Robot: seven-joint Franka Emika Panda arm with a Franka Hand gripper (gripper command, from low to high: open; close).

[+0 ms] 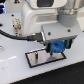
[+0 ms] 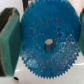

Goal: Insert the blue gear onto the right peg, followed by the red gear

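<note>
1. Overall, the desk is a white surface that carries the work area; the white arm fills most of the exterior view above it.
2. Grey plate with a black border lies flat on the desk, directly below the arm's end.
3. Tool hangs over the plate's end toward the exterior view's right, closed on the blue gear. In the wrist view its green pads press the toothed rim from two opposite sides.
4. Blue gear: held between the pads, flat face toward the wrist camera, just above the plate. Whether it touches the plate cannot be told.
5. Peg: no pin end shows in the gear's centre hole in the wrist view. The gear is not down on it; the pin shows just below the gear's lower left edge in the exterior view.
6. Red gear: not visible in either view.
</note>
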